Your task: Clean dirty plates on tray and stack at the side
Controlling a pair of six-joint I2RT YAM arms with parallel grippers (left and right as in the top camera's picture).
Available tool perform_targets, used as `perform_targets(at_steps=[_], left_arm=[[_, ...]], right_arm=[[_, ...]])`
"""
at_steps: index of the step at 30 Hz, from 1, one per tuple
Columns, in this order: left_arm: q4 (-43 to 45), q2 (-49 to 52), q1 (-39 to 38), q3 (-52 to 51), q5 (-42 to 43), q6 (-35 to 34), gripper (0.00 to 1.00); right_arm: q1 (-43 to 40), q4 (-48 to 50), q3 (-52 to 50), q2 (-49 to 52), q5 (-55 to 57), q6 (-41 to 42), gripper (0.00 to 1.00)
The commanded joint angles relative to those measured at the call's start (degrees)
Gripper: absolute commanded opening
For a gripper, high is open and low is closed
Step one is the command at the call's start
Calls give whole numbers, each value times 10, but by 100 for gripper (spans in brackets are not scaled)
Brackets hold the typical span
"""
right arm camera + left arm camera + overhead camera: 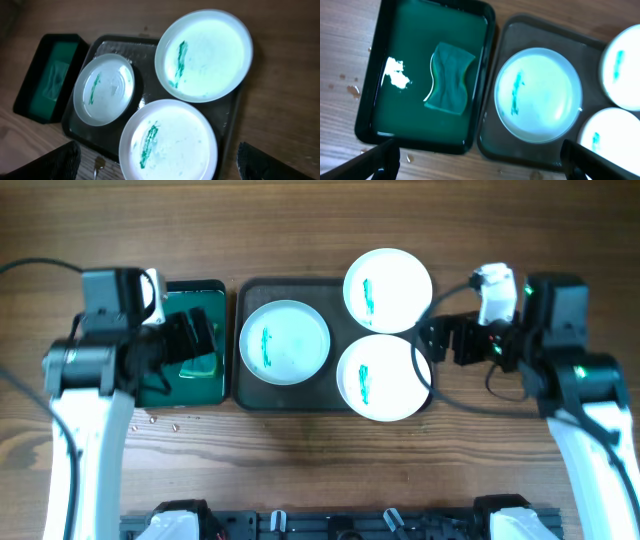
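Observation:
Three white plates with green smears lie on the dark tray point(262, 292): one at the left point(284, 342), one at the back right point(388, 290), one at the front right point(383, 378). My left gripper point(197, 340) is open and empty, hovering over the green water basin point(215, 288). In the left wrist view its fingers point(480, 162) frame the basin's near rim, with the green sponge point(449, 77) lying in the water. My right gripper point(440, 340) is open and empty beside the tray's right edge. In the right wrist view its fingers point(157, 162) straddle the front right plate point(168, 142).
White light reflects off the water in the basin. Water drops point(165, 420) lie on the wooden table in front of the basin. The back right plate and the front right plate overhang the tray's rim. Bare wood stretches right of the tray.

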Motion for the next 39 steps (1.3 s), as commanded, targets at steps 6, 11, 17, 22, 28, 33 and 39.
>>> perform_targets(at_steps=[6,11,17,22,28,33,39], left_arm=[[24,87,5,9,-3,21,100],[23,86,7,9,-64,-29,100],[18,86,19,9,-64,-85,100],[10,86,20,9,-64,-102,100],[7,86,20,9,-64,-102,100],[2,86,20,9,-64,-102,100],[-1,86,20,9,-64,-101,100]], right_arm=[[62,93,24,145,-68,113,78],[141,89,96,253,-10,182,70],[203,91,167,362,58,255,54],[224,122,170,420,64,261,42],[239,161,170,480,76,274,36],[252,168,170,502,79,274,27],[263,158,169,524,106,280,21]])
